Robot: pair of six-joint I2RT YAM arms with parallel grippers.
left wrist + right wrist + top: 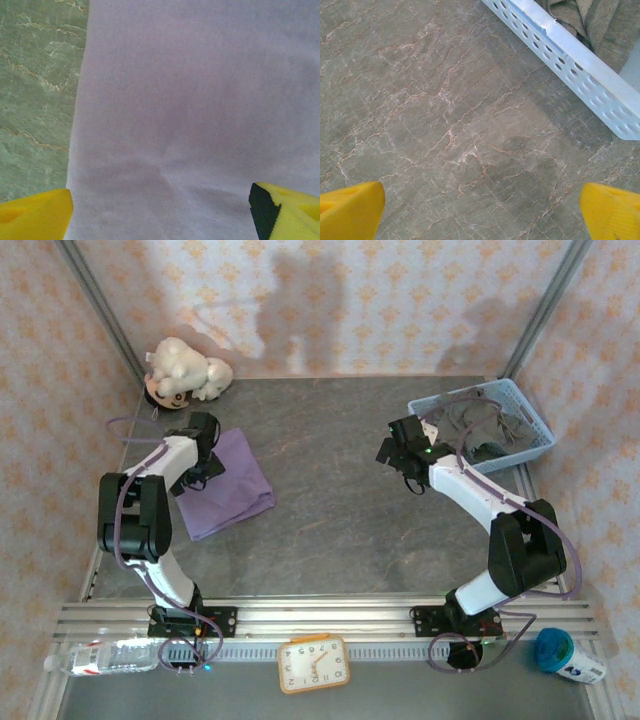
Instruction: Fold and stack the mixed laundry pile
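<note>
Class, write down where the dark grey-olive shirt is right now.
In the top view, the dark grey-olive shirt lies bunched inside the light blue basket at the far right corner of the table; the lilac shirt lies on the left.

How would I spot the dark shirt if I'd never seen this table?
Look to the far right corner of the grey table, where a light blue basket sits. The dark grey-olive shirt lies crumpled inside it; the lilac shirt lies flat at left.
</note>
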